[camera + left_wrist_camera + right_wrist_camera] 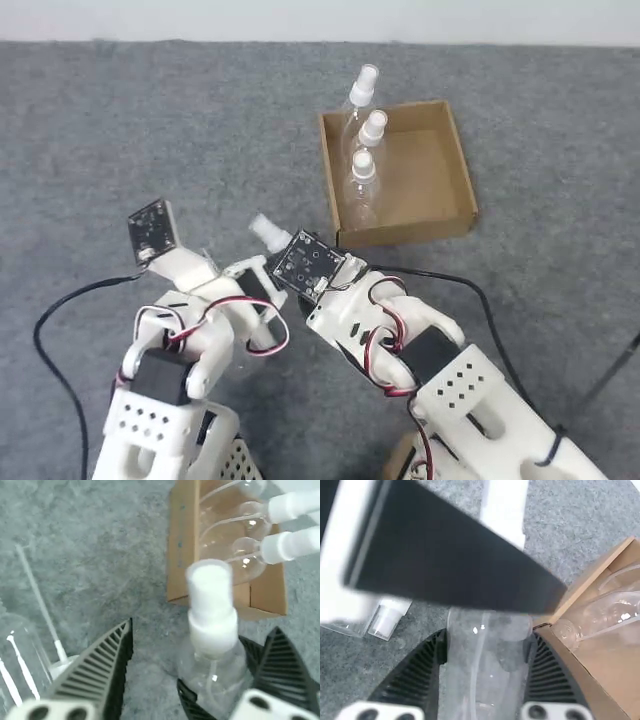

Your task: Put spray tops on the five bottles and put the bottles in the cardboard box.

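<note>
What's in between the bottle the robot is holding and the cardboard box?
Just bare grey carpet. The high view shows it between the spray top on that bottle and the cardboard box.

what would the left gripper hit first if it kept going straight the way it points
Most likely the spray bottle, which stands close ahead between the open jaws of the left gripper. The cardboard box lies behind it, but depth is hard to judge.

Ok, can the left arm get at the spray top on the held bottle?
Probably yes. The left claw stands open around the spray top, nothing between, while the right claw grips the bottle lower down.
</note>
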Robot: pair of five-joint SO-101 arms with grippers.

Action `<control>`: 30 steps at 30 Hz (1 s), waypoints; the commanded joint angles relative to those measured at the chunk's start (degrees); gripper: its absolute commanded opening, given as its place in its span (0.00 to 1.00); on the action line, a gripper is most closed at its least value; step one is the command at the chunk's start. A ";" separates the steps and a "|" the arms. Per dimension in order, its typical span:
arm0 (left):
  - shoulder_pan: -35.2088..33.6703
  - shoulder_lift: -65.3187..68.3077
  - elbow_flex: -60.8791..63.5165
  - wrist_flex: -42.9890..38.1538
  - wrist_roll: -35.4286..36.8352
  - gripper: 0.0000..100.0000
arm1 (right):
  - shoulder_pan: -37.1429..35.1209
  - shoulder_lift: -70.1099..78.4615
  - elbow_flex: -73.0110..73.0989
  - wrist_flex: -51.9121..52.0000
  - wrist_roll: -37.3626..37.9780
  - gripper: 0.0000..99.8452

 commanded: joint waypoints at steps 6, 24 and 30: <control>-3.52 -1.23 -5.67 0.44 2.55 0.38 | 0.84 -2.42 -0.88 -1.27 -0.53 0.10; -9.93 -30.33 5.49 -0.18 3.87 0.38 | 6.37 -2.42 -1.14 -4.44 -4.04 0.09; -9.93 -26.02 5.93 -2.73 3.87 0.38 | 6.37 -3.30 -1.23 -4.00 -4.13 0.09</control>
